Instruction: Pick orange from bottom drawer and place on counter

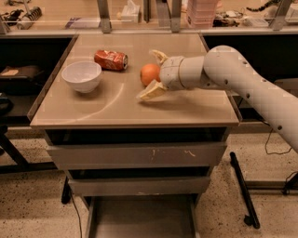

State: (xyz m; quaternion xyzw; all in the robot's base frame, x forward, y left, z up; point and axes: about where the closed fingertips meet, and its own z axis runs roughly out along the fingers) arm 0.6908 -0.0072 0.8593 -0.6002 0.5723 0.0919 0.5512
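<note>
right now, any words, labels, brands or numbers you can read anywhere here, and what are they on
No text can be read anywhere.
crushed red can on the counter: has print, too blurred to read.
back-shelf boxes: too small to read.
drawer fronts: only scuffs, no labels.
pincer, open around the orange on the counter: no markings visible.

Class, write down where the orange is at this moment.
In the camera view, the orange sits on the counter near its middle, within the open gripper, just right of the crushed red can.
</note>
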